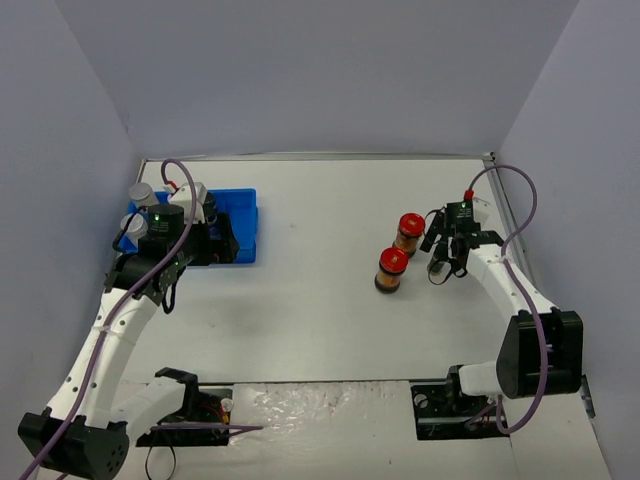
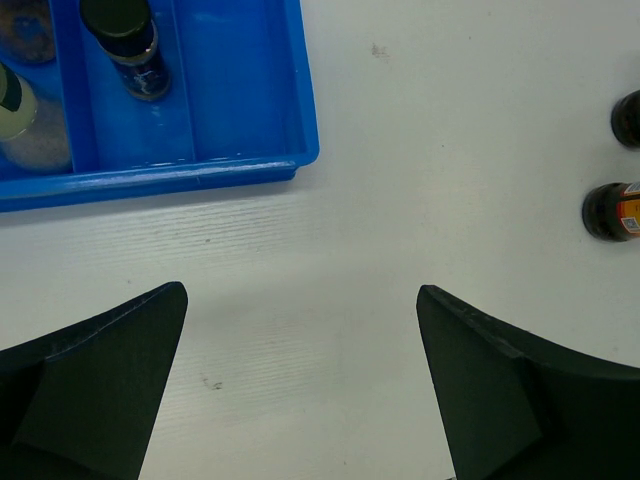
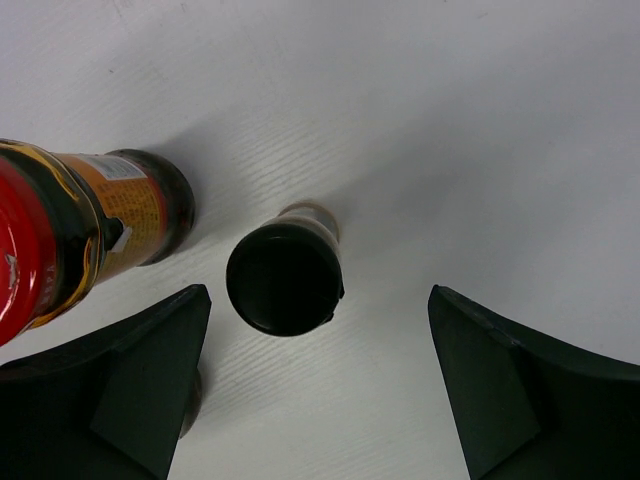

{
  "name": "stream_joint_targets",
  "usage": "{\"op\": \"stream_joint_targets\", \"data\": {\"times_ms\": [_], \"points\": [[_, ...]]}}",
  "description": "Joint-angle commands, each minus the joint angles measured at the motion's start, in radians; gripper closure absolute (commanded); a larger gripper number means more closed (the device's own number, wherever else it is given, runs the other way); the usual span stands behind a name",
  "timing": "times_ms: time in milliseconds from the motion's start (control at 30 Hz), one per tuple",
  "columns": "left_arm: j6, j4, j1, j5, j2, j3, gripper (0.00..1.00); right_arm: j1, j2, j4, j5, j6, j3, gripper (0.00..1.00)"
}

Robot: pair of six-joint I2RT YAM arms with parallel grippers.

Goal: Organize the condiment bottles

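Two red-lidded orange-brown jars (image 1: 408,232) (image 1: 390,268) stand upright right of the table's middle. My right gripper (image 1: 450,265) is open just right of them. In the right wrist view a small black-capped jar (image 3: 285,278) stands between its open fingers (image 3: 320,300), nearer the left finger, with one red-lidded jar (image 3: 60,235) beside it. My left gripper (image 1: 228,243) is open and empty over the blue tray (image 1: 248,215). Silver-lidded jars (image 1: 143,192) (image 1: 134,226) stand at the tray's left. The left wrist view shows the open gripper (image 2: 300,300) and a black-capped jar (image 2: 125,40) in the tray (image 2: 250,165).
Grey walls enclose the table on the left, back and right. A pale-capped jar (image 2: 15,110) stands in the tray's left compartment. The left arm hides part of the tray. The bases of the two red-lidded jars (image 2: 612,210) show at the left wrist view's right edge.
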Motion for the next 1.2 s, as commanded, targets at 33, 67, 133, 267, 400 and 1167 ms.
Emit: {"op": "stream_joint_targets", "data": {"times_ms": [33, 67, 133, 267, 400, 1167], "points": [[0.020, 0.014, -0.009, -0.001, -0.030, 0.025, 0.03, -0.001, 0.053, 0.121, -0.010, 0.015, -0.016, 0.16], [0.021, 0.015, -0.010, 0.000, -0.032, 0.023, 0.03, -0.001, 0.058, 0.126, -0.009, 0.013, -0.016, 0.17], [0.020, 0.014, -0.011, 0.000, -0.037, 0.016, 0.03, -0.001, 0.066, 0.142, 0.000, 0.008, -0.013, 0.22], [0.020, 0.010, -0.011, -0.004, -0.039, 0.015, 0.03, -0.001, 0.076, 0.151, 0.028, 0.005, -0.003, 0.44], [0.017, 0.003, -0.011, 0.004, -0.037, 0.031, 0.03, -0.001, 0.059, 0.142, 0.045, 0.015, 0.003, 0.65], [0.028, -0.059, -0.011, -0.016, -0.113, 0.070, 0.03, 0.556, 0.055, -0.137, -0.067, -0.206, 0.600, 0.97]]}}
